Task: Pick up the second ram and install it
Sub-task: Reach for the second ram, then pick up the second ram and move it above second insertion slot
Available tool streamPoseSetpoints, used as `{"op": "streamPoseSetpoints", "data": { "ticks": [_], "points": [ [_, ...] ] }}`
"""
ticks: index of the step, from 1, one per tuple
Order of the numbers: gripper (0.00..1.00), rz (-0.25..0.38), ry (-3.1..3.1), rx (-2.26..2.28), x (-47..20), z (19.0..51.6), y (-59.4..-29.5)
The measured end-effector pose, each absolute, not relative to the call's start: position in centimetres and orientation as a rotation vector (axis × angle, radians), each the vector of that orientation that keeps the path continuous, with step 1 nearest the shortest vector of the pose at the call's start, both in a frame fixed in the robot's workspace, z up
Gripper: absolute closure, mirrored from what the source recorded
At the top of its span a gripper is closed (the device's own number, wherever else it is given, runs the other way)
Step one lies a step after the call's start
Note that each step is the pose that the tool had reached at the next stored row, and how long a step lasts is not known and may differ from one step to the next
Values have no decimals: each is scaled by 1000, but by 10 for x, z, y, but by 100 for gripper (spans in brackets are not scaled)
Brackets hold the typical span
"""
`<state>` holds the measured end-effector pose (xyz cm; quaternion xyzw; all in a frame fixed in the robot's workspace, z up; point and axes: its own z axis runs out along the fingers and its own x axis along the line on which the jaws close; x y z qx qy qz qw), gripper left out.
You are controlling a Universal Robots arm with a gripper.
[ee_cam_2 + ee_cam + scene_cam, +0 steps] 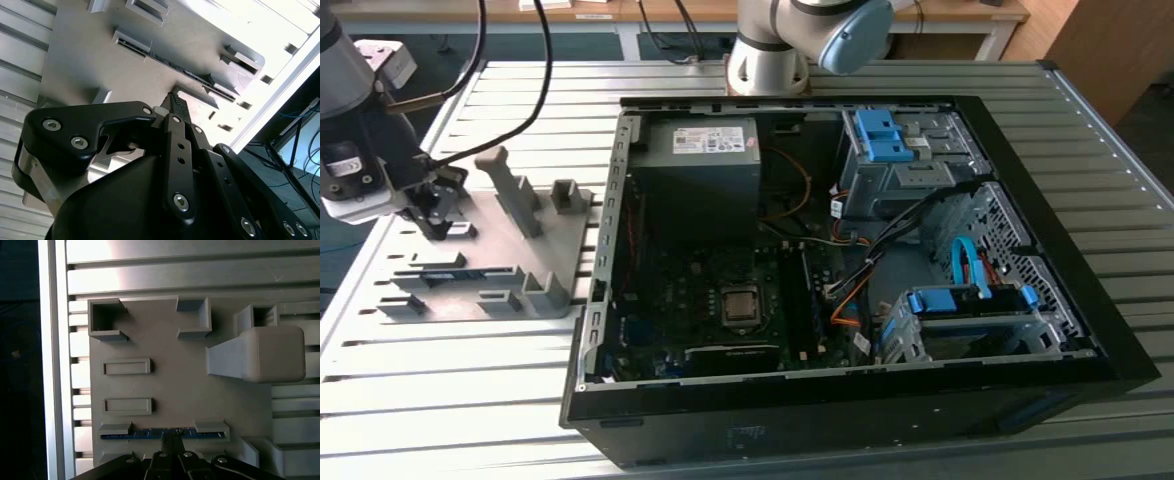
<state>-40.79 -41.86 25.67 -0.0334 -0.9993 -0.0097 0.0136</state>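
A ribbed aluminium worktop [480,400] of long parallel slats spans the exterior view, and strong light bleaches its slats in both wrist views [175,275] [20,60]. Behind it, along the far edge, stands a wooden-topped table [680,12] on white legs, with a brown wooden cabinet [1107,50] at the exterior view's right. Dark blue floor [427,50] shows beyond the worktop's edge.

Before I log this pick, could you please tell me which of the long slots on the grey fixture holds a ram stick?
The slot right at the gripper: a blue-edged ram stick sits in it, while the two shorter slots farther off look empty.
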Motion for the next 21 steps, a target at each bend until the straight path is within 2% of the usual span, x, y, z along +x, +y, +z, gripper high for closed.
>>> {"op": "streamPoseSetpoints", "data": {
  "ticks": [21],
  "points": [
    [90,-30,-3112,-104,-408,244,-419]
  ]
}}
